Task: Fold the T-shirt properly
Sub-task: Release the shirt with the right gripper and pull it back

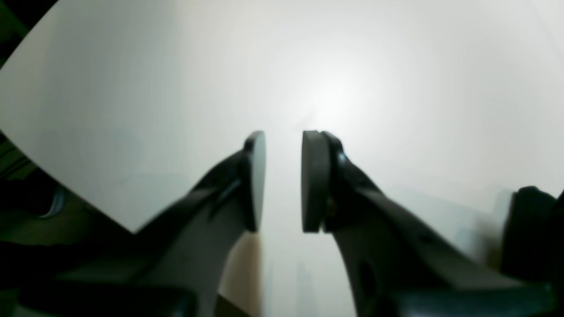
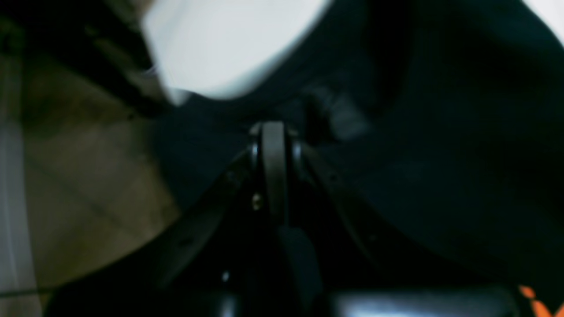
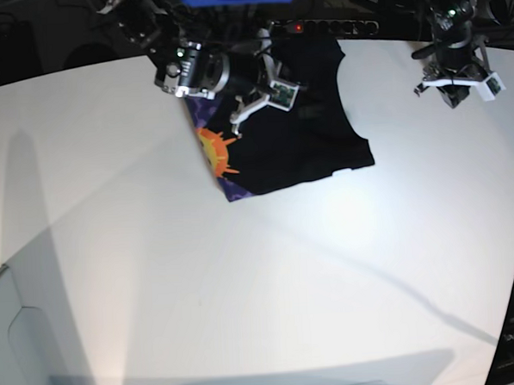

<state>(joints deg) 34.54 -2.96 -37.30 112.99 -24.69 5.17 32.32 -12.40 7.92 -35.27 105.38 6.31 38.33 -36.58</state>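
My right claw (image 2: pixel 274 132) is pressed together on a black fold of the T-shirt (image 3: pixel 301 134), which lies at the far edge of the white bench (image 3: pixel 271 287). My left claw (image 1: pixel 284 176) hangs slightly apart over bare bench, well apart from the cloth.

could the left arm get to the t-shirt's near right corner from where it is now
Probably yes. The left gripper hangs open and empty over bare table, and nothing stands between it and that corner of the T-shirt. The right gripper is shut on the T-shirt at the opposite side.
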